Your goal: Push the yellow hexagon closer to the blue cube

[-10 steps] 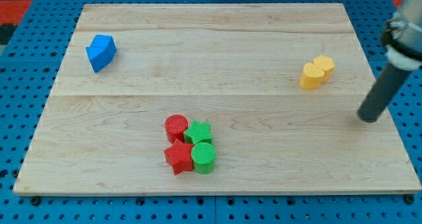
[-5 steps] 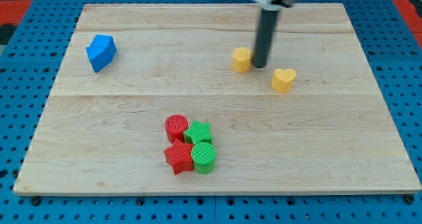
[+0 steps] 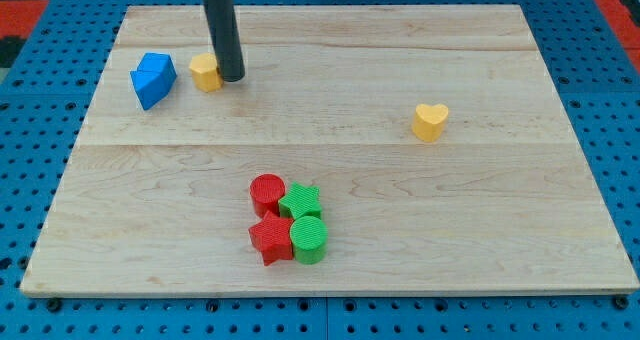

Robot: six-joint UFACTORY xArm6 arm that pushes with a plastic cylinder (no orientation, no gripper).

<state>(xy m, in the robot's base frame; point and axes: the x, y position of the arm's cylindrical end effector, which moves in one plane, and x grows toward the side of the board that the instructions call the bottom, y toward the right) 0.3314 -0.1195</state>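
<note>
Resting spot of my tip (image 3: 232, 78): it is sitting against the yellow hexagon's side toward the view's right, near the view's top left.
Claw: none is showing; the arm is ending in a plain dark rod.
Yellow hexagon (image 3: 205, 72): lying near the blue cube (image 3: 152, 80), on that cube's right in the view.
Yellow heart (image 3: 430, 121): sitting alone, well apart, toward the view's right.
Cluster: red cylinder (image 3: 267, 194), green star (image 3: 300, 200), red star (image 3: 269, 239) and green cylinder (image 3: 309, 239) are huddling together near the view's bottom.
Wooden board (image 3: 520, 230): lying under everything.

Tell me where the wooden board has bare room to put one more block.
Free: the wide patch between the yellow hexagon block and yellow heart block, and the bottom-right corner. Crowded: around my tip beside the blue cube, and the red-green cluster.
</note>
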